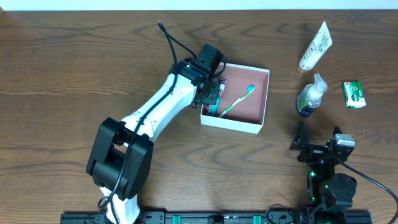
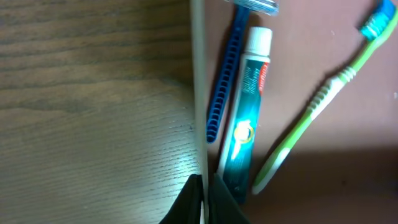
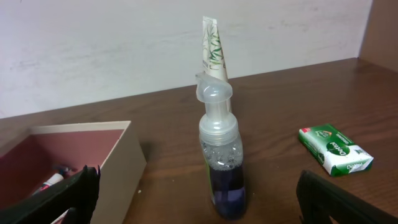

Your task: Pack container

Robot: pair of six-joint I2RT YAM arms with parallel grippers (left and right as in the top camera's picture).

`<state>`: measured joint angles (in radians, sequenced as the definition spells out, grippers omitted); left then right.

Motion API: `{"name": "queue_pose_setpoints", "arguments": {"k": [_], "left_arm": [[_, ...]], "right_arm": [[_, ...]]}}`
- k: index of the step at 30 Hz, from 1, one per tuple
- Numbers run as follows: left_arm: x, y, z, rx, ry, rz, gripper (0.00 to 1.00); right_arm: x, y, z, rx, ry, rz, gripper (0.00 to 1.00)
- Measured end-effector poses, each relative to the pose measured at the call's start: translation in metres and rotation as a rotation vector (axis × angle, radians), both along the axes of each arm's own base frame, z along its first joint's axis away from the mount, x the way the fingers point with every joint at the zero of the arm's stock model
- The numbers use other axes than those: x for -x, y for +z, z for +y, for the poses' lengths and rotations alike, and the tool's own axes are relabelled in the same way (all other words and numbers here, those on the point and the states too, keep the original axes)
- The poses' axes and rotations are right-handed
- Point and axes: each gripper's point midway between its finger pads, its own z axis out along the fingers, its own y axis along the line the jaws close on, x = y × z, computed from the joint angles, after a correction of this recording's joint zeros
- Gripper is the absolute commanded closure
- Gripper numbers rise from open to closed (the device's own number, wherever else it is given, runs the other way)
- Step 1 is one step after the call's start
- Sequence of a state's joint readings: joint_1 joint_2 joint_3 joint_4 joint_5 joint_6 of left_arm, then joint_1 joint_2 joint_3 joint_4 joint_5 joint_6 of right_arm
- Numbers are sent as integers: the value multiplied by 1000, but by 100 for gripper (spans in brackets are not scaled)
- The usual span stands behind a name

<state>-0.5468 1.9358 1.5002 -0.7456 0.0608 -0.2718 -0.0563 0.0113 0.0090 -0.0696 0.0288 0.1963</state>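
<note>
Left tool [image 2: 203, 190] pinches container [image 1: 230, 122] wall, likely steadying; right tool [image 3: 198, 180] spread; next, probably grab bottle [image 3: 222, 165].

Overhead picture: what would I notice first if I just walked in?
Probably the big white arm reaching across the wooden table, its left tool pinching a side wall of the container. Inside lie a green toothbrush, a toothpaste tube and a blue razor. Off to the right are a pump bottle, a white tube and a small green box.
</note>
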Motion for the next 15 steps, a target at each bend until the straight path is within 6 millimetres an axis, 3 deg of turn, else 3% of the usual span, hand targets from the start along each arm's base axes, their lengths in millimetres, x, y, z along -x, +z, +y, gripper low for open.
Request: {"name": "queue_pose_setpoints", "arguments": {"k": [15], "left_arm": [[-2, 0, -2, 58, 184, 26, 94]], "right_arm": [[0, 0, 0, 0, 0, 0, 1]]}}
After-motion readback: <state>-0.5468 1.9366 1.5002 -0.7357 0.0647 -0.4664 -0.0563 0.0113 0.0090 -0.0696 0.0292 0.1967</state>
